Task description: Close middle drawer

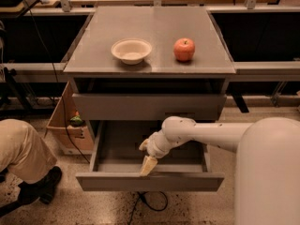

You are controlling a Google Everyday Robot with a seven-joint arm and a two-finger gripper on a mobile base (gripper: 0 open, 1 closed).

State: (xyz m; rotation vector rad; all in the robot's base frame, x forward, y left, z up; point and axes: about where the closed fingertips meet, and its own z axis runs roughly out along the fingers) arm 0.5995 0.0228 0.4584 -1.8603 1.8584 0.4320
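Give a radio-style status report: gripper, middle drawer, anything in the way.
Gripper down inside drawer, near its front wall. Middle drawer pulled out, open. Person's leg left of it, apart.

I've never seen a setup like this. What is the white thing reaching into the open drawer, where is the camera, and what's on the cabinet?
The white shape is a robot arm, and the big rounded bulk at lower right is part of the same machine. There is only one view. It looks down at the front of a grey cabinet, and where the camera is mounted is not known.

The arm ends in a tan-tipped tool, its grasping part. The tool hangs inside the pulled-out middle drawer, just behind the drawer's front panel. No object is visible in it. The drawer itself looks bare, and the top drawer above it is shut.

On the cabinet sit a pale bowl and a red apple, set apart from each other. At left are a person's leg and a cardboard box.
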